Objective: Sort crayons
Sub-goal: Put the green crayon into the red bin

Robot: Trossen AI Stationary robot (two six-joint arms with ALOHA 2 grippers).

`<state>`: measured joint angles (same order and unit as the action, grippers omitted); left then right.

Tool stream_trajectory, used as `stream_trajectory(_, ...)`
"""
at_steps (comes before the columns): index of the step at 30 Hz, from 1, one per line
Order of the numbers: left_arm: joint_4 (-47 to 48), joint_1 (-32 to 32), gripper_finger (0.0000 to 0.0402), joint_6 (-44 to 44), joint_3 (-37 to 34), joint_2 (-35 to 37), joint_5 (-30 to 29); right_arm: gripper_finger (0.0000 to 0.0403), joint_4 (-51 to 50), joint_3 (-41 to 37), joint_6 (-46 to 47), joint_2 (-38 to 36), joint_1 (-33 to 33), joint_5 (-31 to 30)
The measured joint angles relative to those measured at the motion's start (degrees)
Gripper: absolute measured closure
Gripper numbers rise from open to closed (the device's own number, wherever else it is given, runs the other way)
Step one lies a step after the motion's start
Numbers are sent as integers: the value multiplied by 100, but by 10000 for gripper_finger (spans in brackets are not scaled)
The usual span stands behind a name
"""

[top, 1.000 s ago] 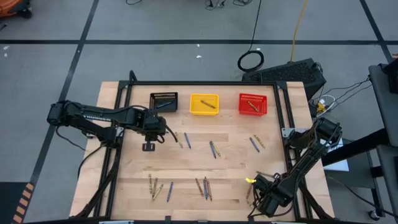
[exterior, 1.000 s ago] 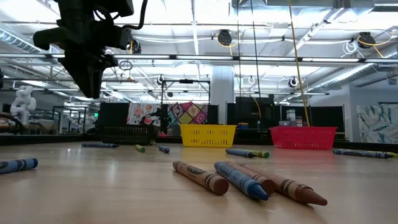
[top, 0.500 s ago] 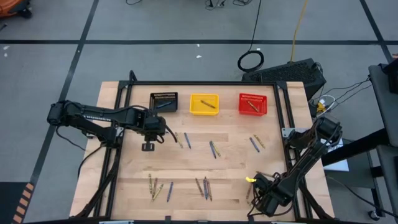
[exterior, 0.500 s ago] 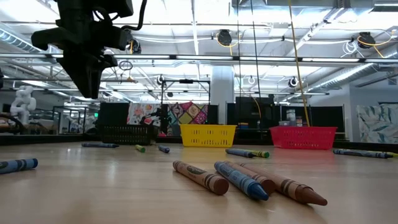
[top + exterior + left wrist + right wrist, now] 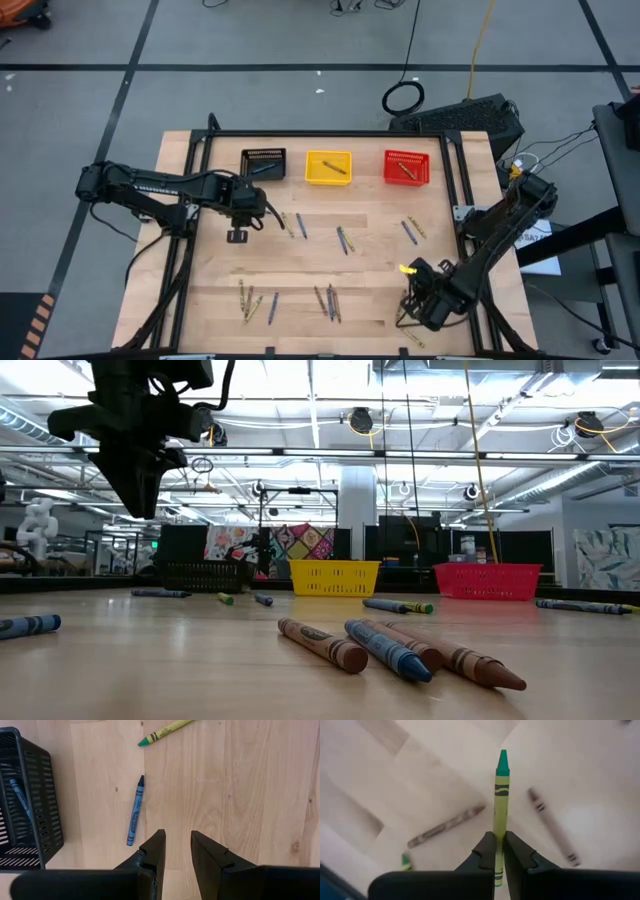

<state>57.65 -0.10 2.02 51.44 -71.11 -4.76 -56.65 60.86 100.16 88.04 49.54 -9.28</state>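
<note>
Right tool (image 5: 499, 851) lifts a green crayon (image 5: 501, 800)
Clamped tail-first for binning; left tool (image 5: 175, 851), narrowly parted, hangs over a blue crayon (image 5: 135, 811).

left tool (image 5: 175, 851) slightly parted, right tool (image 5: 499, 851) pinched closed

The high view looks straight down on the whole table (image 5: 320, 255) from far above. The low view sits at table-top height and faces the 3 bins (image 5: 334, 576) at the far edge. Each wrist view looks down close at the wood; the left one shares the black bin (image 5: 25, 810) with both others.
</note>
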Motion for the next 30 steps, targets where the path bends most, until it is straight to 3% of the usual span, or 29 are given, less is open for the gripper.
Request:
stream_trajectory(20,149,1,315,22,0,0,-1,403,-1277,0,-1510,-894,-1888,-546)
stream_trajectory(30,149,2,315,22,0,-2,-1,403,-1347,0,-2764,-1513,-3108,-1047)
